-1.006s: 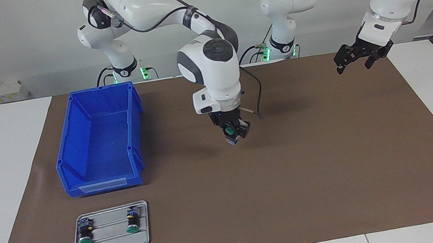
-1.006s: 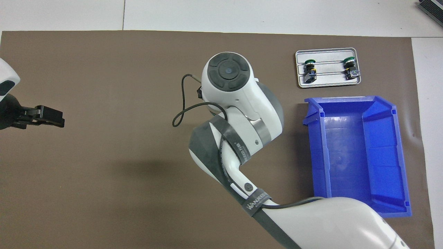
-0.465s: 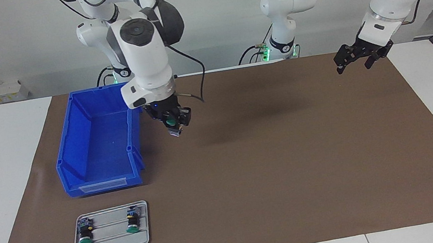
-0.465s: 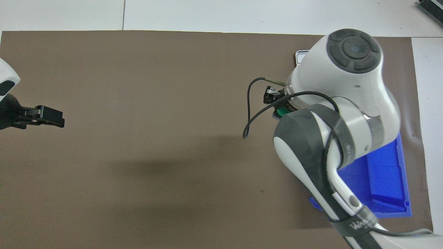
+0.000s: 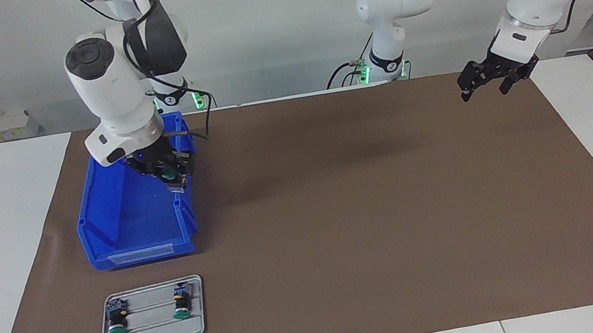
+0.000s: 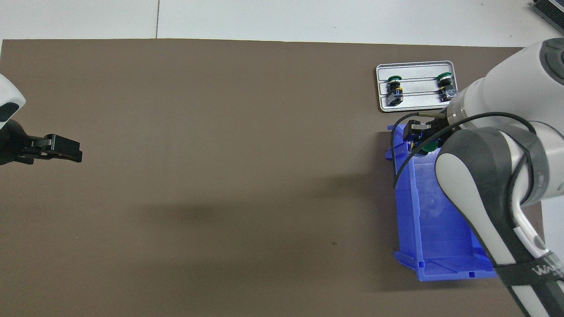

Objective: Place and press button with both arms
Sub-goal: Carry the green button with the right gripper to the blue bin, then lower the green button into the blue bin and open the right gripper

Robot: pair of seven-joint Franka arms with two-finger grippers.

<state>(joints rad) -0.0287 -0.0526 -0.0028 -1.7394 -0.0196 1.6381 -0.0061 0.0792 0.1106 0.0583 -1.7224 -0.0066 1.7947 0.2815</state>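
Green-capped button (image 5: pixel 173 176) is pinched in right fingers (image 5: pixel 180 168) over bin (image 5: pixel 103 207); left fingers (image 5: pixel 465 94) spread.

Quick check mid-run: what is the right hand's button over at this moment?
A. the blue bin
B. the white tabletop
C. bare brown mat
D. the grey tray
A: the right hand, shut on the button, hangs over the blue bin, at its wall on the left arm's side.

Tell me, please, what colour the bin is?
Blue bin; the facing view shows it best.
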